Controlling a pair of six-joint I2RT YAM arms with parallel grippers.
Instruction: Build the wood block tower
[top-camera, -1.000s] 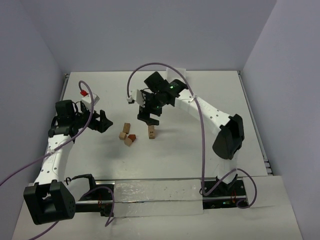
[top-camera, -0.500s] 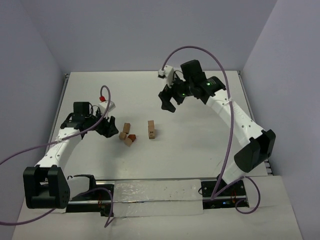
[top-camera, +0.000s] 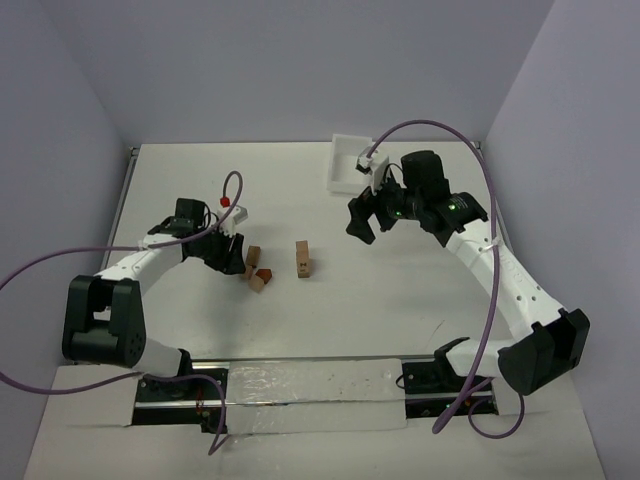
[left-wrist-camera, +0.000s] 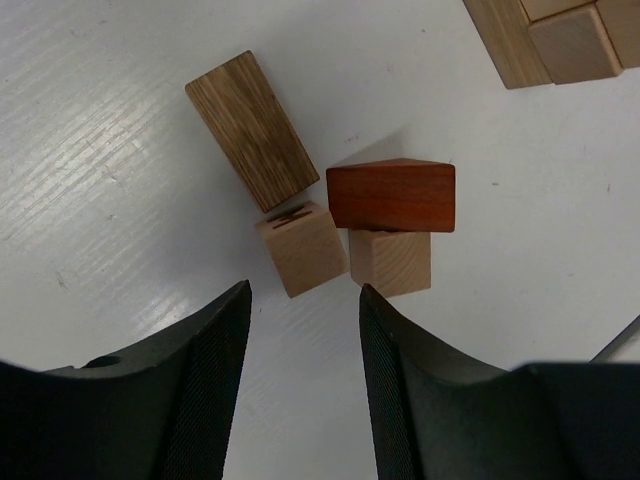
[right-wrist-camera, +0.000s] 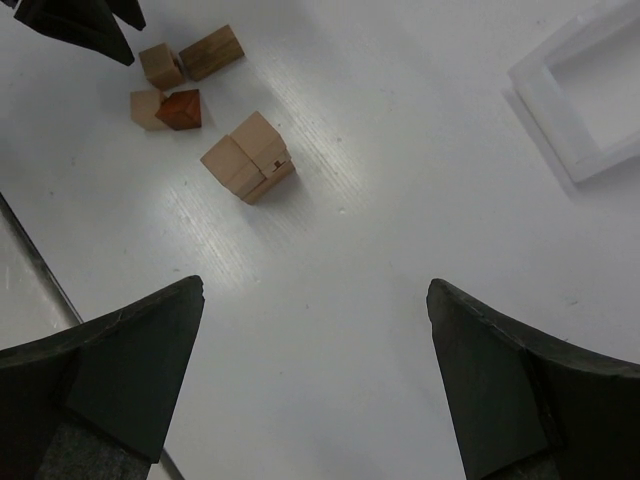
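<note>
White table (top-camera: 400, 290), two arms. The left gripper (left-wrist-camera: 302, 300) is low over the loose pieces at left of centre, jaws apart with a narrow gap and nothing between them. A light tan wooden cube (left-wrist-camera: 300, 248) sits just ahead of that gap, not gripped. A dark brown rectangular wooden block (left-wrist-camera: 252, 130) lies flat, one end touching that cube. A reddish-brown wooden wedge (left-wrist-camera: 392, 195) lies beside them, against a second tan wooden cube (left-wrist-camera: 390, 262). All four are bunched together on the table.

The wood block tower (top-camera: 303, 259) is a short stack of tan pieces standing near the table's middle, just right of the loose bunch and apart from it; its edge shows at the top right of the left wrist view. How many pieces are in it, cannot tell.

The right gripper (right-wrist-camera: 315, 288) is raised above the table, right of the tower and well clear of it, jaws wide apart and holding nothing. A white rectangular tray (top-camera: 337, 165) sits at the far side, behind the right arm.
</note>
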